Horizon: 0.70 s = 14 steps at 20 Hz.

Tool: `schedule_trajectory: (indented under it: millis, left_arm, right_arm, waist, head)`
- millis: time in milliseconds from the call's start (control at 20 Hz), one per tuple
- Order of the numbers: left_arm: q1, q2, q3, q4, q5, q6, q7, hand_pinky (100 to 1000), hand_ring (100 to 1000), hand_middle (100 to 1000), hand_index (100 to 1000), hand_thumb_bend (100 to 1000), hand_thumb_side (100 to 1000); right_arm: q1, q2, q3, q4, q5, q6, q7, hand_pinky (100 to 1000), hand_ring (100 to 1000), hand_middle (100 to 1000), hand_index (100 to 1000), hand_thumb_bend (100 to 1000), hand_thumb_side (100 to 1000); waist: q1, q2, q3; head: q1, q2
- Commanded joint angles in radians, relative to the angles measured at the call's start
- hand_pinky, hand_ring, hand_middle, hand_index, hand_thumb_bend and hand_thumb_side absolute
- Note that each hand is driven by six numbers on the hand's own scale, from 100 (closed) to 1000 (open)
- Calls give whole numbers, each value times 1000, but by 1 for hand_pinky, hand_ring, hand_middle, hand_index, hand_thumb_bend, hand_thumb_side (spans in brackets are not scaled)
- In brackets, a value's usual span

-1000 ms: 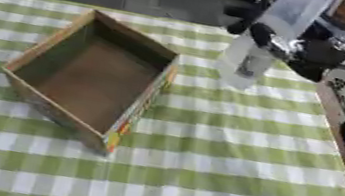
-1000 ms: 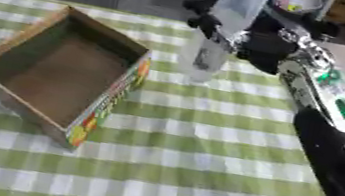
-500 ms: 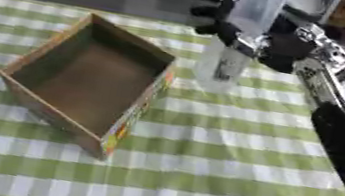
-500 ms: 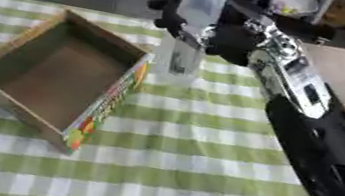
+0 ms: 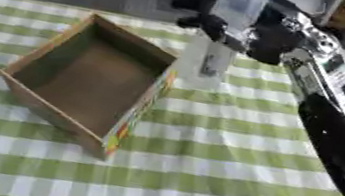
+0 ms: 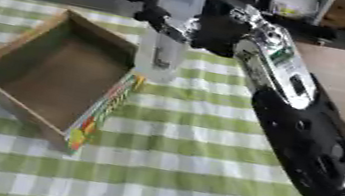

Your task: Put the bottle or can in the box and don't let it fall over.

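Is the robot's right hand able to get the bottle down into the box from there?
Probably yes. The right hand holds the bottle upright beside the box, whose top is open, nothing between them.

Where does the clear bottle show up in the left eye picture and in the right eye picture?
Left eye view: the clear bottle is upper centre-right, held in the right hand, just right of the cardboard box.
Right eye view: upper centre-left, over the box's right wall.
Shared landmark: the box's colourful printed side.
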Motion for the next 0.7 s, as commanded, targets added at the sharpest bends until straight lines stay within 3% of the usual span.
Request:
schedule_trajectory:
  millis: [50, 700]
  left_arm:
    - [-8, 29, 2, -13, 0, -2, -4, 922, 763, 922, 844, 117, 840]
    - [-16, 31, -1, -14, -1, -2, -10, 924, 764, 922, 843, 115, 842]
  right_arm:
    - [-39, -5, 0, 2, -3, 3, 3, 950, 1000, 1000, 297, 100, 100]
    - [-159, 43, 37, 47, -1, 5, 11, 946, 1000, 1000, 297, 100, 100]
  waist:
    - [4, -20, 3]
    - [1, -8, 16]
  head:
    - [2, -17]
    - [-5, -36]
